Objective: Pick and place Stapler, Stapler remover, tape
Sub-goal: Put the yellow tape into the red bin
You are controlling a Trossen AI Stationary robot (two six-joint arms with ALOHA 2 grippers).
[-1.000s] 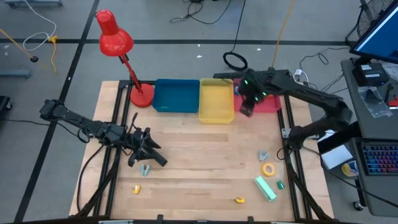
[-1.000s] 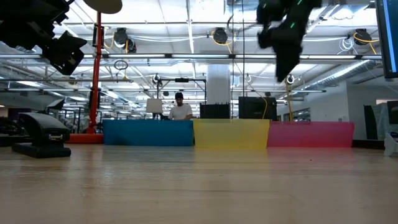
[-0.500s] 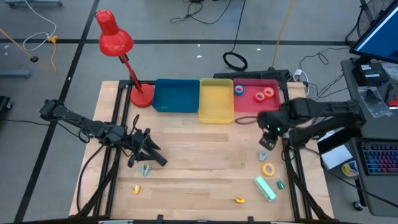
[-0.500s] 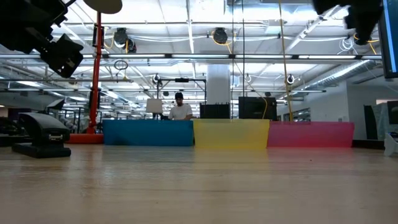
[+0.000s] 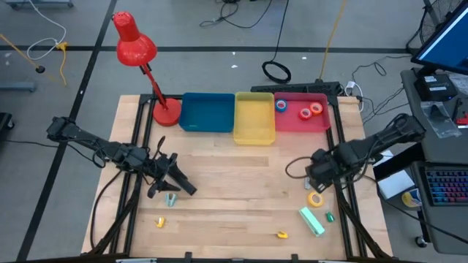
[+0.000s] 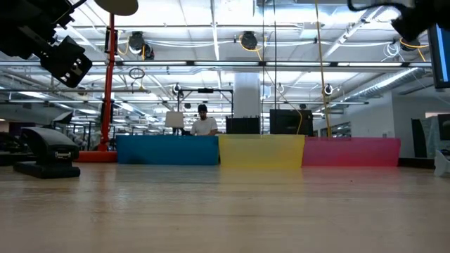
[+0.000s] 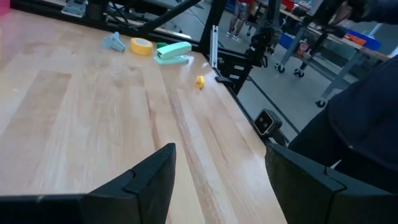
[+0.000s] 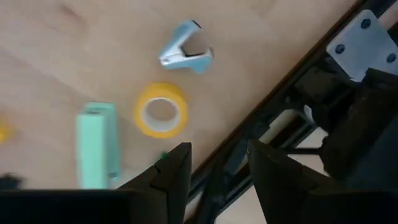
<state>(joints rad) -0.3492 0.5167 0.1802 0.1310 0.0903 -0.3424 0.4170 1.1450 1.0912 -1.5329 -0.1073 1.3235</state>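
Wooden table is what we work over, its far edge lined with blue, yellow and red bins. Our yellow tape lies near the right edge, just beside a grey stapler remover and a green stapler; blue, red and orange tape rolls sit in the red bin. Our right gripper hovers over the yellow roll, jaws parted and empty. Our left gripper waits near the left edge, jaws released, above another remover.
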